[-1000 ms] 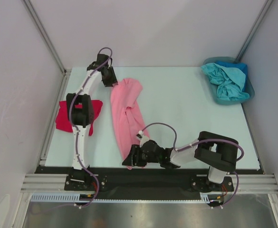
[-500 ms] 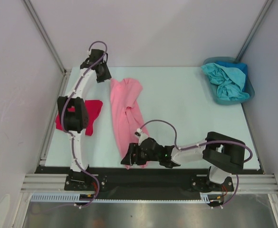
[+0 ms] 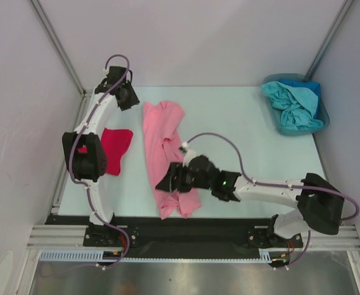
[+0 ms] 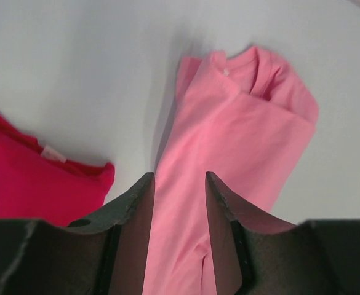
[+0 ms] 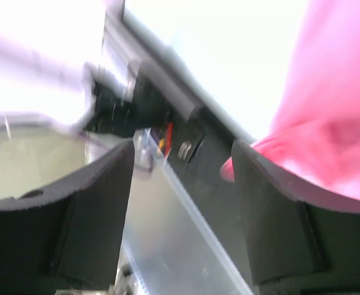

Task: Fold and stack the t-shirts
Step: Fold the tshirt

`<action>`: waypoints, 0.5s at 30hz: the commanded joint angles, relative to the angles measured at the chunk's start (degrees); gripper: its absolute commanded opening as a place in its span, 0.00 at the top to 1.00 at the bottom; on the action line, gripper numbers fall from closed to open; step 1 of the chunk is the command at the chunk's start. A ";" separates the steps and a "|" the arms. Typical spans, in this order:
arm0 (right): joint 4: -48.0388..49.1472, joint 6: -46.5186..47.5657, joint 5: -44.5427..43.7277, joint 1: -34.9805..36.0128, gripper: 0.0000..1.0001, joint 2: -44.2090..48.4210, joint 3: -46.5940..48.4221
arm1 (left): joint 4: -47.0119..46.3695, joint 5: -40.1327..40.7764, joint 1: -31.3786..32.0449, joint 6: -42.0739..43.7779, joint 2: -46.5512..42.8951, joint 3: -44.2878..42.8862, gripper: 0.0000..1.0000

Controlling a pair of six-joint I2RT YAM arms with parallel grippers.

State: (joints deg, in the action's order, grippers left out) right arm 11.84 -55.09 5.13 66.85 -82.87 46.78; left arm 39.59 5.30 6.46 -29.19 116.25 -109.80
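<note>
Lying twelve-to-six on the table (image 3: 247,147), the pink t-shirt (image 3: 165,136) has the left gripper (image 4: 180,178), jaws parted and empty, at its eleven o'clock and the right gripper (image 3: 166,182), spread wide, over its seven o'clock edge.

Pale green table (image 3: 241,141), and here's the spread: a pink t-shirt (image 3: 161,132) runs in a long strip from near the far edge toward the near edge, left of centre, its near end rumpled. A red t-shirt (image 3: 115,144) sits bunched by the left edge. A teal bin (image 3: 303,130) holds the far right corner.
</note>
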 commanded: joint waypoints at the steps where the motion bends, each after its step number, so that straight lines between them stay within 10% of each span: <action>1: -2.70 5.25 3.03 -13.64 0.31 2.45 0.41 | -4.51 -2.22 -0.13 -3.06 -7.69 8.52 0.57; 9: 10.74 6.41 20.61 -46.08 0.31 -17.73 13.55 | -16.73 -6.79 -0.22 -7.10 -16.30 30.24 0.56; 15: 7.68 7.19 24.14 -47.25 0.33 -36.99 31.68 | -24.64 -8.38 -0.04 -11.59 -23.16 44.74 0.57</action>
State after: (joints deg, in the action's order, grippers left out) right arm 18.74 -49.25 23.55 18.15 -116.03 71.96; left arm 22.06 -1.45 6.46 -37.15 98.94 -69.34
